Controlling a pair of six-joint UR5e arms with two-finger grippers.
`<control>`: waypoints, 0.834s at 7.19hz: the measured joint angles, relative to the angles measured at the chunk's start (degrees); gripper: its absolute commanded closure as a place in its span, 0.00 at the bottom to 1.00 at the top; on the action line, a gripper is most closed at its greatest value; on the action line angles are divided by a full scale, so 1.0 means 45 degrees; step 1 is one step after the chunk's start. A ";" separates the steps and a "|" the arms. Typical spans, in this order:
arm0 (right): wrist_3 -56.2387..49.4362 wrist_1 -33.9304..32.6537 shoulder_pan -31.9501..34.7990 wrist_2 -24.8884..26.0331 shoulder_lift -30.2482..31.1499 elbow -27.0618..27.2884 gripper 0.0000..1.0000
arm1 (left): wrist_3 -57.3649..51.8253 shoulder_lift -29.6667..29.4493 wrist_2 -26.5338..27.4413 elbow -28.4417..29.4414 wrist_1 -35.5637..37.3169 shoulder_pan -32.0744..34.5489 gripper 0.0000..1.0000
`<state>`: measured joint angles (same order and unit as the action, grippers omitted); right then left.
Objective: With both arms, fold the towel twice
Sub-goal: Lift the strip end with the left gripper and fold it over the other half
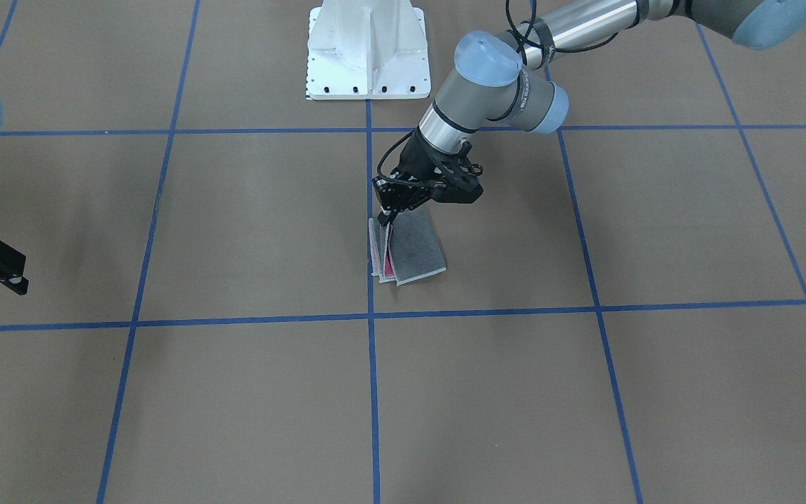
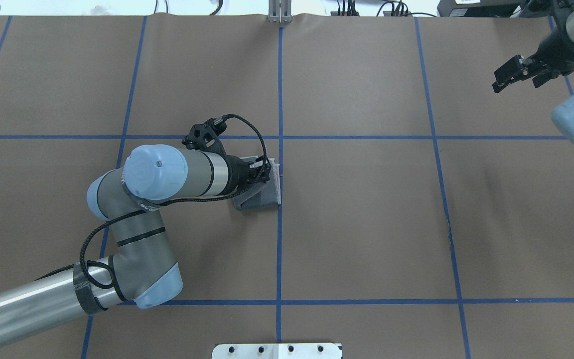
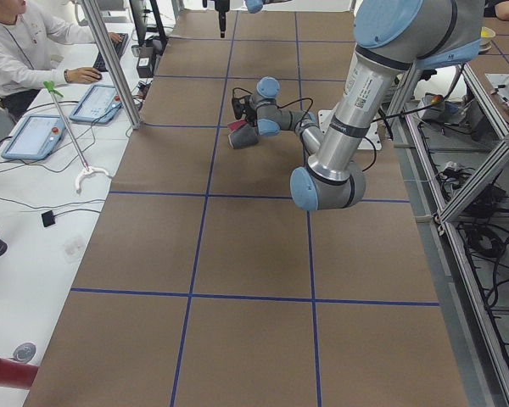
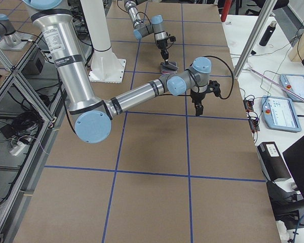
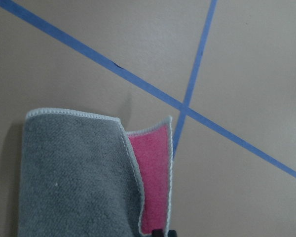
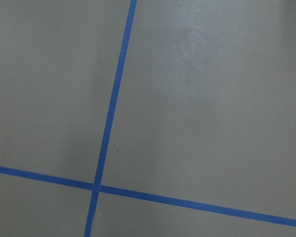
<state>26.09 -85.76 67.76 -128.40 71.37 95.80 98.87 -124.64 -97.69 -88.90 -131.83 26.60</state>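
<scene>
Fingertips of the left gripper (image 1: 387,218) sit pressed together on the towel (image 1: 418,246), pinching its pale stitched edge on the side nearest a blue tape line (image 1: 373,364). That cloth is folded into a small rectangle with the dark grey terry face up and a strip of pink showing where the layers fan apart. It is held partly raised near the middle of the brown paper-covered table (image 1: 235,224). Well apart, the right gripper (image 2: 508,75) hangs over bare table, fingers spread, holding nothing

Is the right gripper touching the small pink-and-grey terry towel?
No: the right gripper hangs far off to the side, well apart from the pink-and-grey terry towel at the left gripper.
</scene>
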 measured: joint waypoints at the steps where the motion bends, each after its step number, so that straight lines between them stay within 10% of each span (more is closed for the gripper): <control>1: 0.0001 0.0007 0.0000 -0.0001 0.0000 0.0000 0.00 | -0.0038 -0.0057 0.0014 0.0043 -0.0005 -0.0069 0.00; 6: -0.0179 0.0064 0.0439 -0.0080 0.0513 0.0103 0.00 | -0.1928 -0.0129 -0.0922 -0.0847 0.2442 0.0534 0.00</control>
<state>25.29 -85.47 69.74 -128.76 73.67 96.26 90.20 -125.22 -101.84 -92.72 -120.85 29.00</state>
